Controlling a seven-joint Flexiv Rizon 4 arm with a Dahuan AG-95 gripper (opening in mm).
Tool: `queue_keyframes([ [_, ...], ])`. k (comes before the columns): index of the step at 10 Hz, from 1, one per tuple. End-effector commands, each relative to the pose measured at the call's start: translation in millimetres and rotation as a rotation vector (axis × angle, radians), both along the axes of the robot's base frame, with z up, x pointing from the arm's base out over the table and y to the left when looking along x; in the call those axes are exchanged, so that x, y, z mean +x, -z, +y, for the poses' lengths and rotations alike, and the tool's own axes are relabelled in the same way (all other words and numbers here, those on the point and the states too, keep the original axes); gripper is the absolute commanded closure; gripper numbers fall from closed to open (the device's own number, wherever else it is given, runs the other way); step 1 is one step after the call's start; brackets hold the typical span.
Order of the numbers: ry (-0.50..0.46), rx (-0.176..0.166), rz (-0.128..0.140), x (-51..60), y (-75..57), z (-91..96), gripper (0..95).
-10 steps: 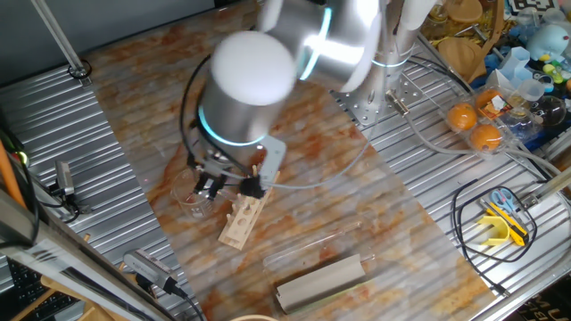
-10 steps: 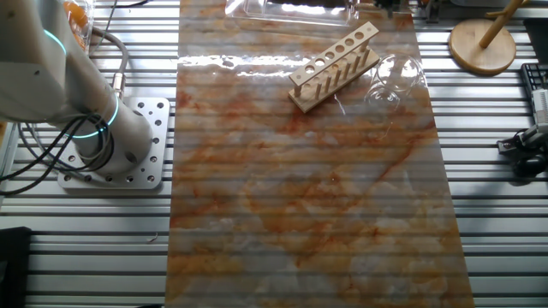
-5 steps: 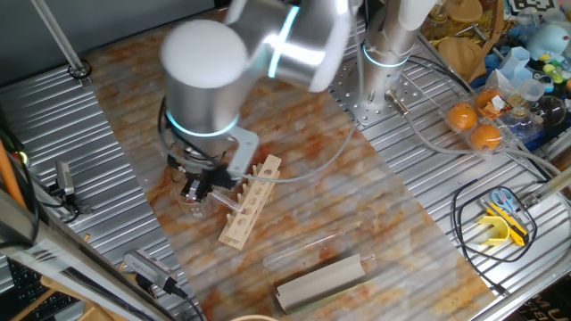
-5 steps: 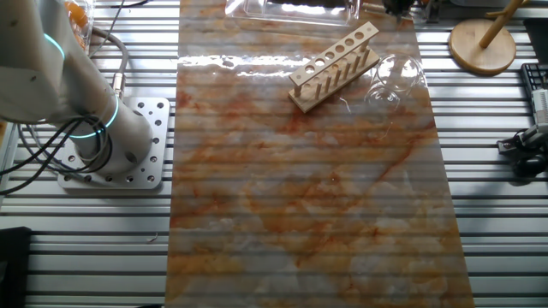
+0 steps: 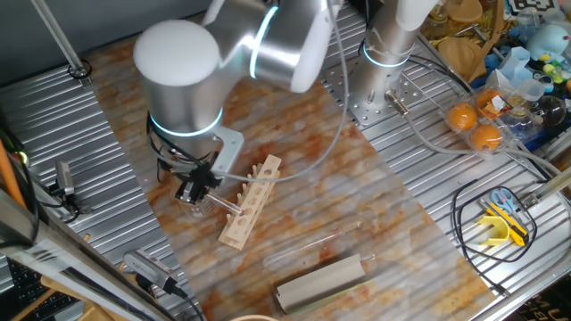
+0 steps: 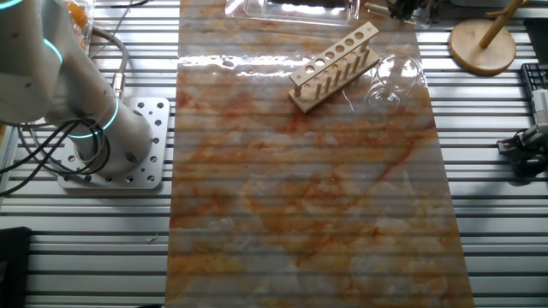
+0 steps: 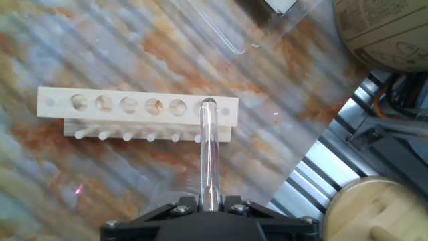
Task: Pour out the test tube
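1. Black two-finger gripper (image 7: 210, 204), left of the pale wooden six-hole rack (image 5: 248, 201), clamps the thin clear glass test tube (image 7: 208, 157).
2. Tube lies tilted toward that rack; slipping or striking it risks breakage.

The test tube (image 7: 209, 150), a thin clear glass cylinder, is seen in the hand view running from the 6 o'clock edge toward 12 o'clock. Its rounded tip (image 7: 209, 104) lies over the end hole of the wooden rack (image 7: 127, 106).
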State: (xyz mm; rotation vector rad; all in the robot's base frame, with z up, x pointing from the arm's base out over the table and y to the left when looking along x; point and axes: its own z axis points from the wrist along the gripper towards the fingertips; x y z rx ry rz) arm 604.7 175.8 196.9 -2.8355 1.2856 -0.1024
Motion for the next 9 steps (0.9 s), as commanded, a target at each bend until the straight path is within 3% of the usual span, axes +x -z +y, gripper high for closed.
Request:
queue_keyframes([
  [1,-0.001,0.018,0.010,1.4,2.1,0.1,95.0],
  [7,0.004,0.077,0.038,4.0,10.5,-2.8,95.0],
  [9,0.012,0.081,0.038,4.3,11.5,-3.0,95.0],
])
